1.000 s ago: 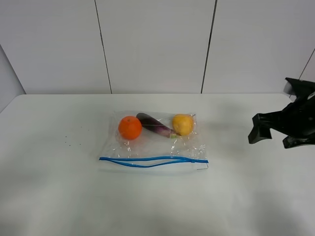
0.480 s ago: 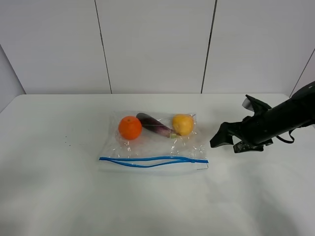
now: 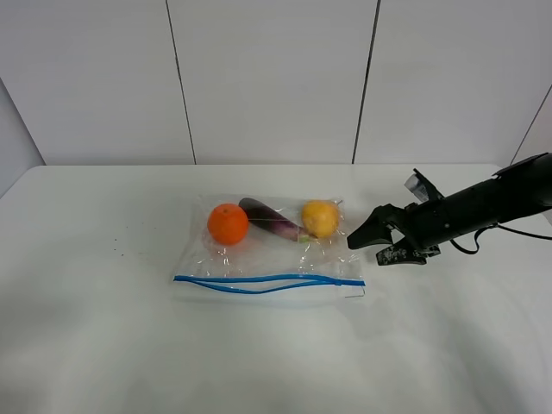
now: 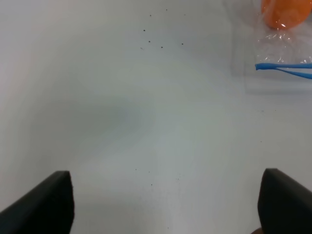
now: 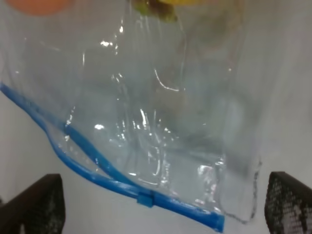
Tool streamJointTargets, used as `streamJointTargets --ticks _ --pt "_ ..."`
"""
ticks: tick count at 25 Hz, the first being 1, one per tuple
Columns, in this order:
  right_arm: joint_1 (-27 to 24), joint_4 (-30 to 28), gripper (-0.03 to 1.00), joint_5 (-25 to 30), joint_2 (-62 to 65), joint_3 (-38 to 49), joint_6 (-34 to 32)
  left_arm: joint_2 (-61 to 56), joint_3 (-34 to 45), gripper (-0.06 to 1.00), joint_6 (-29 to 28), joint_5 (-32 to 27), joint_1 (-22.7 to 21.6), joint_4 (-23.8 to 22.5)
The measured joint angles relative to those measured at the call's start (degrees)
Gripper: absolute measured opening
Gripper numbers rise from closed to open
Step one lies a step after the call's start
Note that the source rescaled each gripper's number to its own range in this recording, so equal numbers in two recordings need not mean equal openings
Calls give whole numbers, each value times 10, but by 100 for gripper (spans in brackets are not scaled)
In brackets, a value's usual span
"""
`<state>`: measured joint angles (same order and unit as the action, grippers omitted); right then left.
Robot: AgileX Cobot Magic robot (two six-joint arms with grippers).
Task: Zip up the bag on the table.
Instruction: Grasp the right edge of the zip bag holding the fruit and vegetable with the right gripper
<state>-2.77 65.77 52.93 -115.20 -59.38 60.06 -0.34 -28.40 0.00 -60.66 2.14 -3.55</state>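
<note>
Bag [image 3: 267, 250] is recorded lying flat near the middle of the table [image 3: 95, 345], with the blue zip strip [image 3: 267, 282] along the edge nearest the high camera. The strip's two blue lines are seen parted over the middle stretch and joined at both ends.

An orange [image 3: 228, 223], an eggplant [image 3: 272, 219] and a pear [image 3: 320, 218] are seen through the plastic in a row along the far edge: orange at left, pear at right, eggplant between.

Right gripper [image 3: 369, 248] is held low, just beside the bag's right edge near the pear. Its fingers are spread and nothing is gripped. Contact with the plastic cannot be told.

Left gripper [image 4: 163, 204] is seen only in its wrist view. Its fingers are spread wide over bare table, nothing is held, and the bag's left corner lies well apart.
</note>
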Motion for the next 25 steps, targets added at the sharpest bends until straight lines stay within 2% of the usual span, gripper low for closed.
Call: streamJointTargets --ticks 4,13,21,25 --pt "0 5 93 31 -29 -8 18 0 0 100 0 0 0 0" --pt "0 46 90 59 -68 -9 52 0 0 100 0 0 0 0" --pt "0 45 65 60 -72 -10 46 0 0 100 0 0 0 0" --pt "0 40 60 60 -72 -10 42 0 0 100 0 0 0 0"
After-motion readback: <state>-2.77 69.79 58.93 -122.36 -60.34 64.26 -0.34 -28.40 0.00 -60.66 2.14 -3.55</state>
